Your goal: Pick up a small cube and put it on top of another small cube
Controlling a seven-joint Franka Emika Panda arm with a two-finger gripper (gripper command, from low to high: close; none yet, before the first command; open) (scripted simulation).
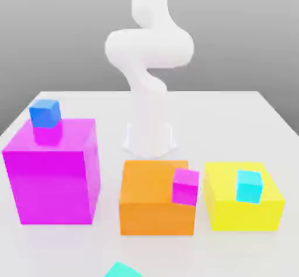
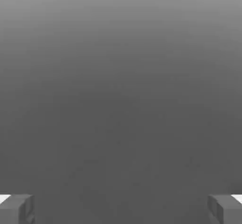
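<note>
Gripper [image 2: 121,209]: from the hand view I see two grey fingertips [image 2: 16,209] set at opposite edges of the picture, spread wide, with nothing between them and nothing touching them. Released, holding nothing. Beyond them I see a plain grey backdrop.

Arm [image 1: 149,65]: white, rising from its base [image 1: 149,138] at the middle of the white table [image 1: 245,118] and curling upward in the exterior view.

Small cube [image 1: 121,270]: teal, at the near edge of the table, cut off by the lower border of the exterior view, so I log just its top corner. It sits in front of the orange block, a little toward the exterior view's left. It is turned so that a corner points away from the camera. Being a cube, it has no long axis that I can name.

Other small cubes: blue small cube [image 1: 45,113] resting on the back top of the magenta block [image 1: 52,173]; pink small cube [image 1: 185,186] at the front corner of the orange block [image 1: 153,203], on the side toward the exterior view's right; sky-cyan small cube [image 1: 249,186] on top of the yellow block [image 1: 242,200].

Big blocks: magenta at the exterior view's left and the tallest, orange in the middle, yellow at the right, set in a row in front of the arm's base.

Markings: I can read no writing, brand or label on any item.
</note>
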